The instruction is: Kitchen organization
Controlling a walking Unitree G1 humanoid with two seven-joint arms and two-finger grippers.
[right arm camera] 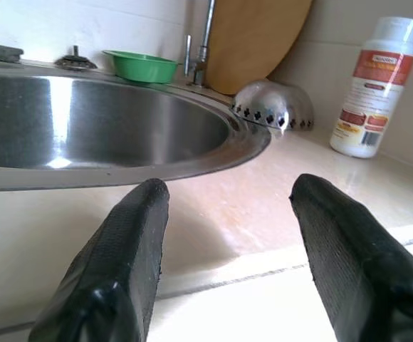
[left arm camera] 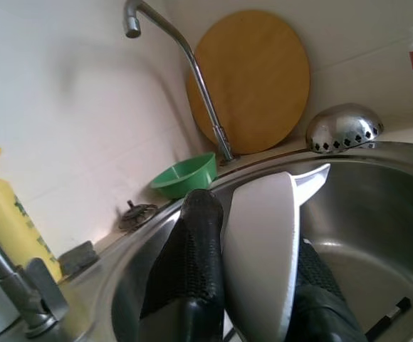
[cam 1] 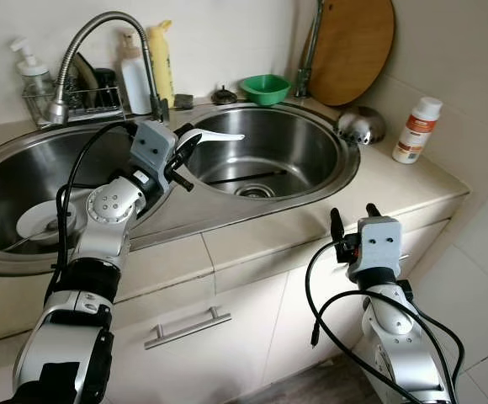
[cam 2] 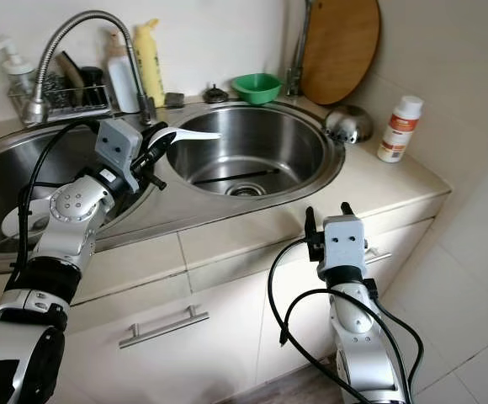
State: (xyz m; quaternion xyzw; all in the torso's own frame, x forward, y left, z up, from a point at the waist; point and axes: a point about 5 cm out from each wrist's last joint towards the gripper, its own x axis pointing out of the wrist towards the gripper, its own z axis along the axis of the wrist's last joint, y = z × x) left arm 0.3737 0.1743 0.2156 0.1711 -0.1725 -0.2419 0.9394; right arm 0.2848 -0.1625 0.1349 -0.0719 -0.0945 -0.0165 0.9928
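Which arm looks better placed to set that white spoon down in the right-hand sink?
Probably the left. Its tool is shut on the white spoon, held at the right sink's near-left rim. The right tool is open, low in front of the counter.

The white spoon (left arm camera: 263, 249) has its wide end held between the left gripper's (left arm camera: 253, 274) fingers (left arm camera: 192, 263), with the handle sticking out in view. Label text on the white bottle (right arm camera: 374, 89) is too small to read. Left sink basin (cam 1: 8, 185) runs off the frame edge.
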